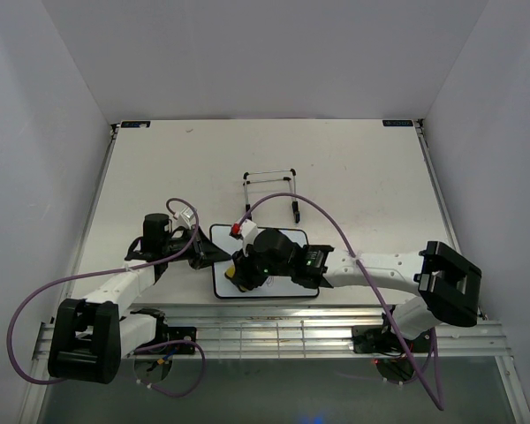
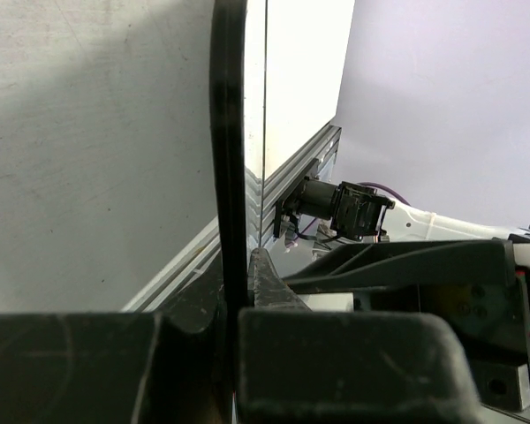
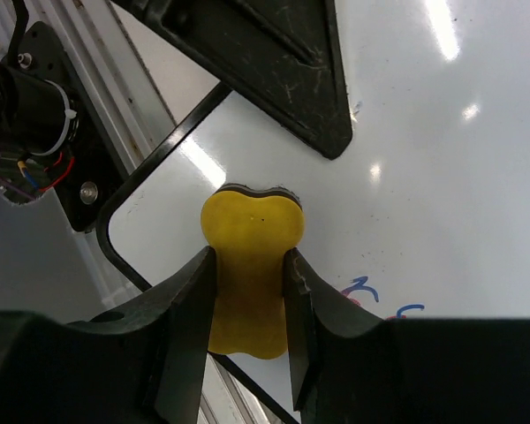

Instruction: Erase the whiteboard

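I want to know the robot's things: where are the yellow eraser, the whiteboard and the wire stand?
eraser (image 3: 252, 231): right wrist view, its yellow back.
whiteboard (image 3: 442, 177): right wrist view, bare white face.
stand (image 1: 269, 174): top view, its upper bar.

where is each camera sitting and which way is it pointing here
Top external: above and behind the arm bases, looking down on the table, both arms, whiteboard and wire easel.
Left wrist: low, sighting along the whiteboard's black frame edge-on, left jaws closed on it.
Right wrist: looking down on the whiteboard face, right jaws gripping the yellow eraser.
Shared: top and right wrist both show the left jaws on the board's edge.
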